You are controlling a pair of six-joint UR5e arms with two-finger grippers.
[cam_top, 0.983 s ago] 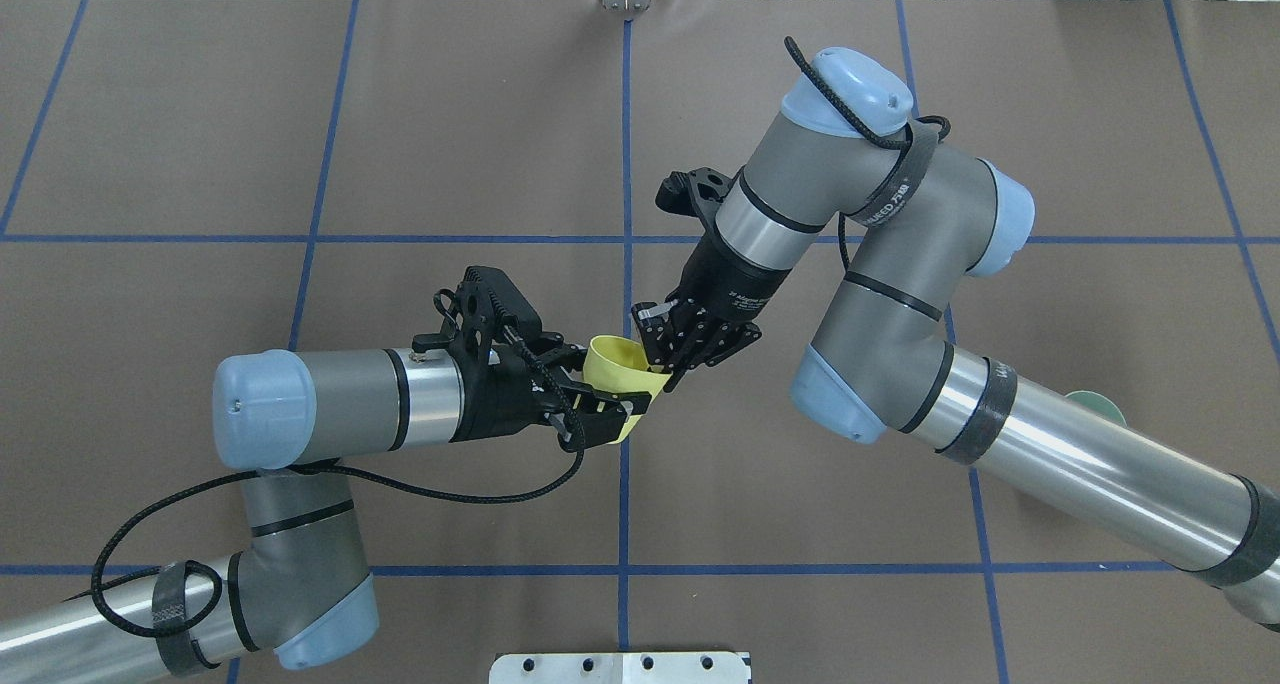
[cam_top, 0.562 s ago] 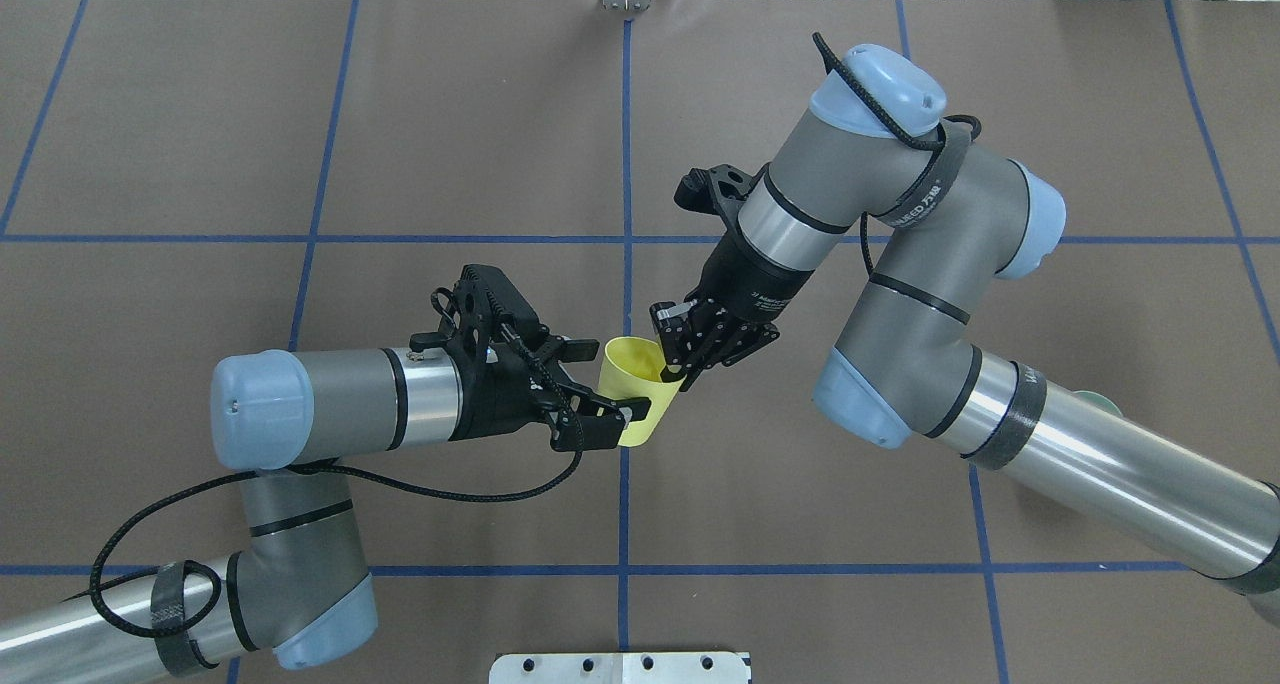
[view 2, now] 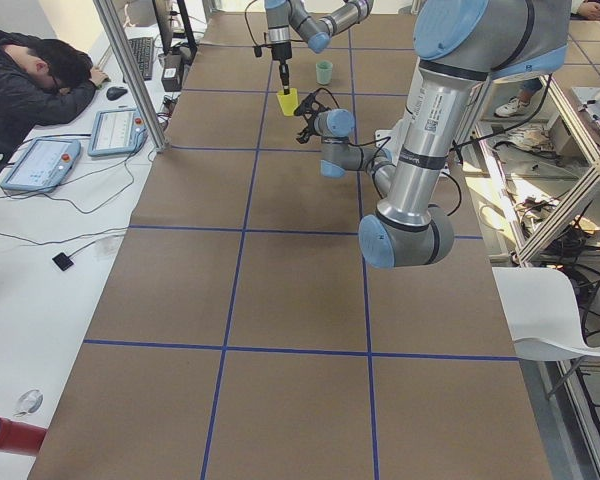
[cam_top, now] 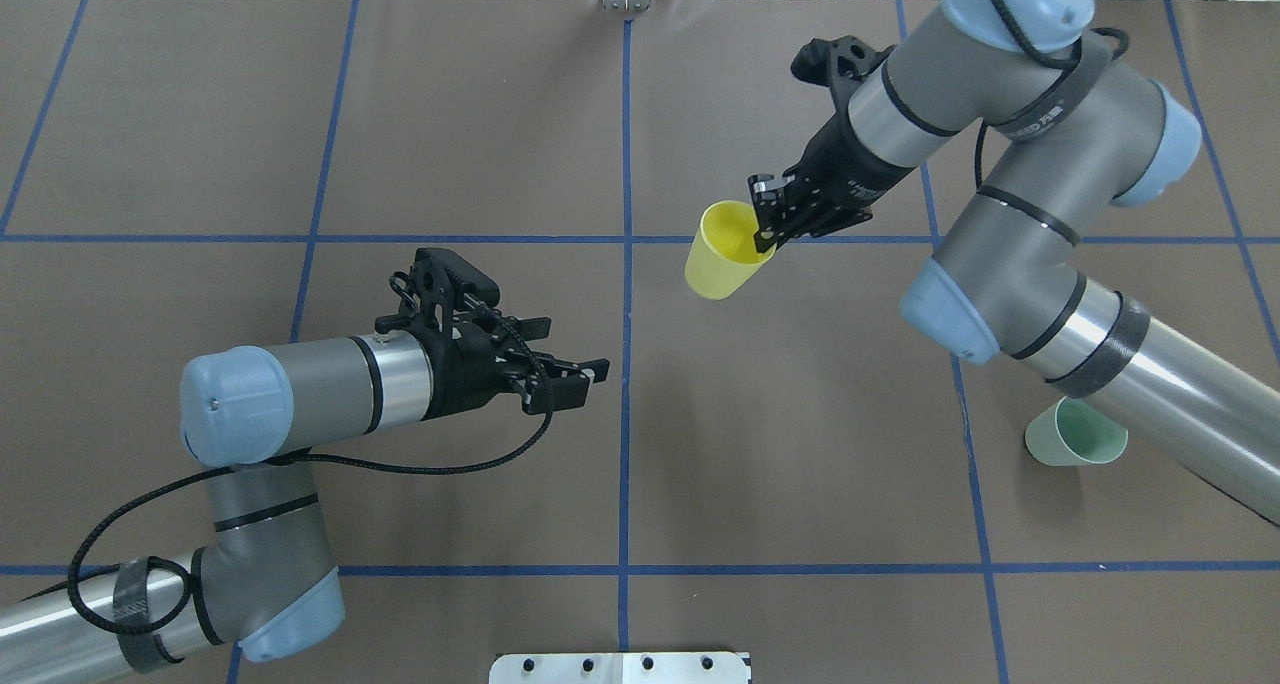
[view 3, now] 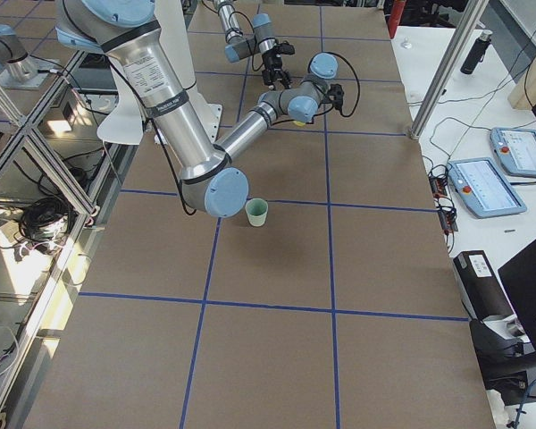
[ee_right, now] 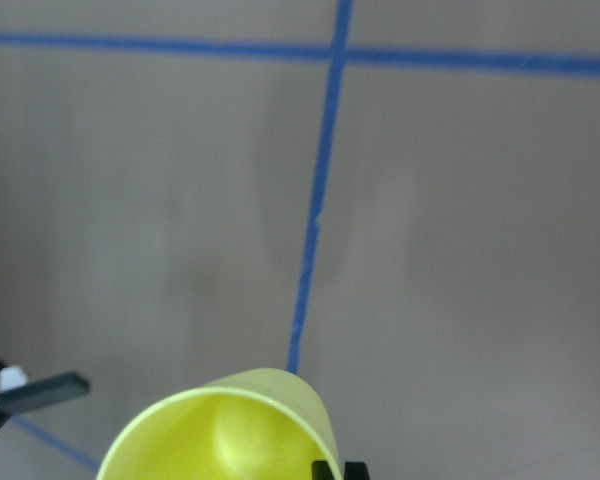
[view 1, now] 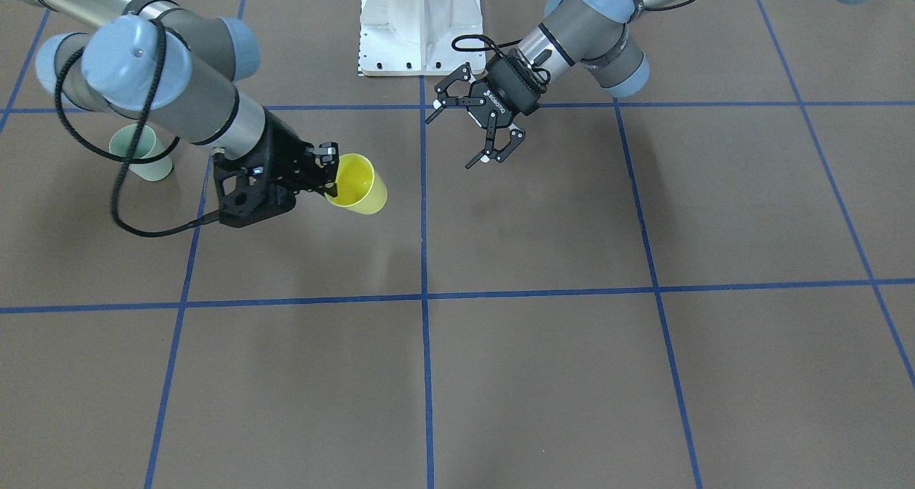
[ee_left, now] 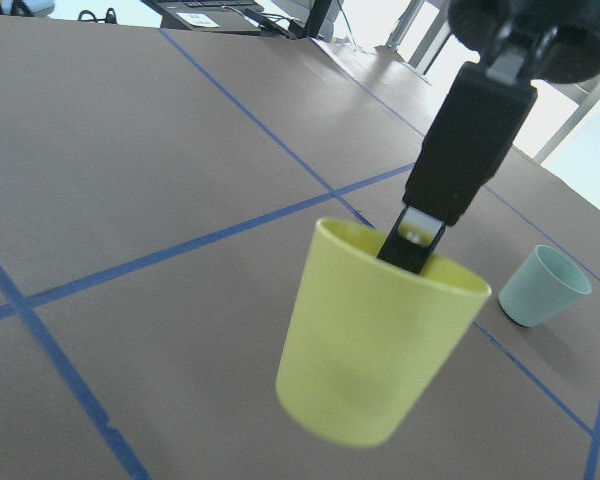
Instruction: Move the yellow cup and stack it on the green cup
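Observation:
The yellow cup (cam_top: 722, 264) hangs in the air, tilted, right of the table's centre line. My right gripper (cam_top: 765, 232) is shut on its rim, one finger inside and one outside; the left wrist view shows the cup (ee_left: 380, 350) clear of the table. The cup also shows in the front view (view 1: 357, 184), with the right gripper (view 1: 330, 180) on it. My left gripper (cam_top: 580, 349) is open and empty, left of the centre line, apart from the cup; the front view shows its jaws spread (view 1: 448, 144). The green cup (cam_top: 1075, 434) stands upright on the table, partly under the right arm's forearm.
The brown table cover carries a grid of blue tape lines. The white robot base plate (view 1: 418, 17) is at the near middle edge. The right forearm (cam_top: 1150, 384) passes over the green cup. A person (view 2: 30, 80) rests at a desk beside the table.
The left gripper has let go of the yellow cup and drawn back to the left. The right gripper, shut on the rim, has carried the cup away and to the right.

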